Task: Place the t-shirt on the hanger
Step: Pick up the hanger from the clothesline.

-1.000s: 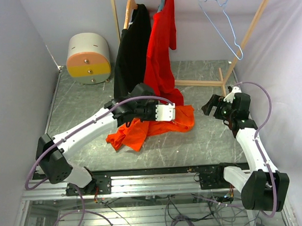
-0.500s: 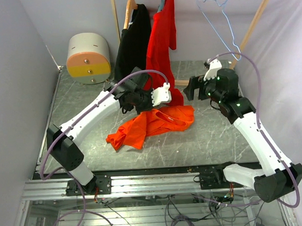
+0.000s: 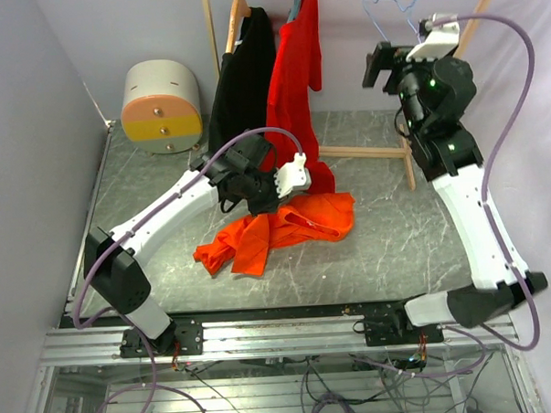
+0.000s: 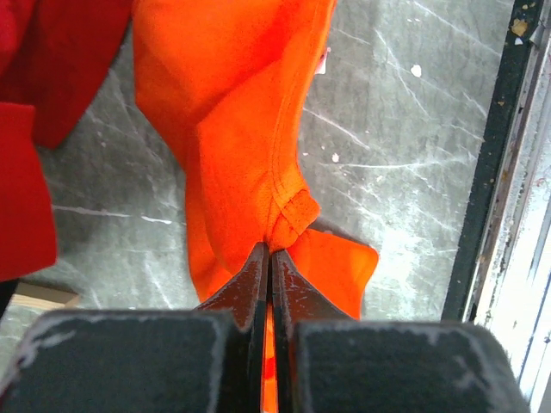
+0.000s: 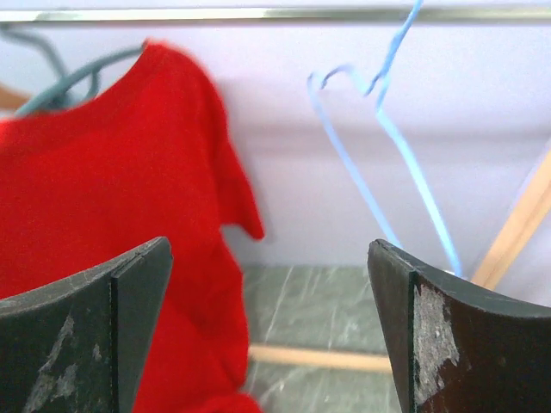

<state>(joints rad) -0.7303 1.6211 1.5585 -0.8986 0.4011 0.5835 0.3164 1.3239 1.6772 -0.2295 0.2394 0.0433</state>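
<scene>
T-shirt (image 4: 232, 129) pinched in left claw (image 4: 269, 254); right claw (image 5: 269, 258) gapes facing hanger (image 5: 405, 172)

No legible text or markings

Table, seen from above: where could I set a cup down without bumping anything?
Bare table lies between the t-shirt and the right arm, and between the round drawer unit and the left arm. The middle is crowded: the left gripper, t-shirt, red shirt and black garment bunch together there.
</scene>
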